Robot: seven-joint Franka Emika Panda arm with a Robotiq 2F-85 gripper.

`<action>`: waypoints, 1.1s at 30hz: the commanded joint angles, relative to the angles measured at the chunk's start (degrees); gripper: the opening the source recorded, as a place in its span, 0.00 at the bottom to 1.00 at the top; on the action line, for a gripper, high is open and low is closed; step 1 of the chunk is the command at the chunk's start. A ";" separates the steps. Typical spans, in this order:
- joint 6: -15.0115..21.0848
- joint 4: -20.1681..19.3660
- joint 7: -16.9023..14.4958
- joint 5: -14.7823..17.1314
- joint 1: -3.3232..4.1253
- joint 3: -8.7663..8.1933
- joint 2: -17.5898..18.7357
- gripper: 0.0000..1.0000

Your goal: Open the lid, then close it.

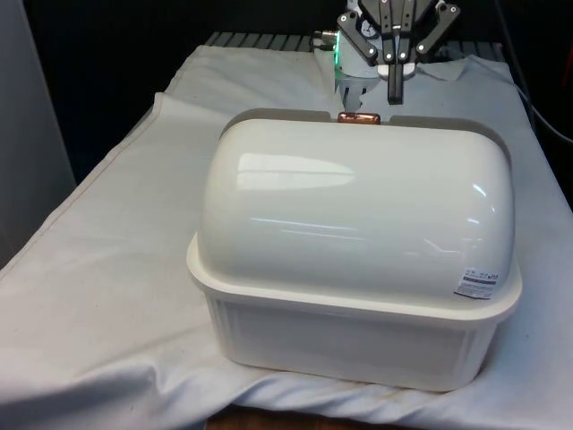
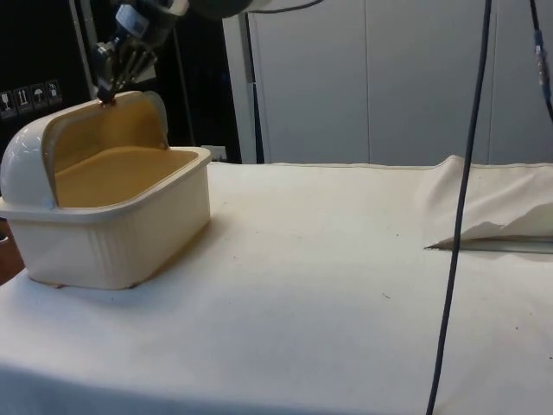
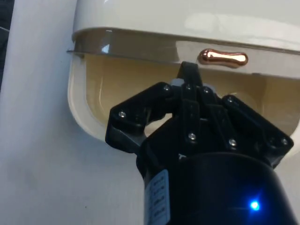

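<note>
Black gripper [image 1: 395,97], fingers pressed together, hangs at the front view's top centre, tips just behind the copper handle [image 1: 359,117] of the cream bread box's [image 1: 358,331] rolled-back lid [image 1: 358,210], on the white cloth [image 1: 98,269].

I am counting one cream bread box [image 1: 358,331] on the table, carrying one domed lid [image 1: 358,206] with one copper-coloured handle [image 1: 359,117]. I am also logging one white cloth [image 2: 328,285], one black gripper [image 1: 395,97], and one small printed label [image 1: 475,284] stuck on the lid. I am noting two dark cables [image 2: 462,216] hanging in the side view.
</note>
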 commanded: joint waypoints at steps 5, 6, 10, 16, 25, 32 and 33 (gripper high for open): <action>0.80 -2.64 0.92 -0.46 0.74 -0.52 -1.83 0.00; 0.97 -3.21 0.97 -0.46 0.80 -0.52 -2.23 0.00; 1.60 -5.50 1.03 -0.46 0.80 -0.17 -3.78 0.00; 1.66 -5.79 0.80 -0.40 0.69 0.00 -4.07 0.00; 1.38 -4.81 0.57 -0.11 0.52 0.06 -4.13 0.00; 1.26 -3.21 0.40 0.06 0.40 -0.17 -3.55 0.00; 1.26 -2.86 0.40 0.11 0.40 -0.17 -3.44 0.00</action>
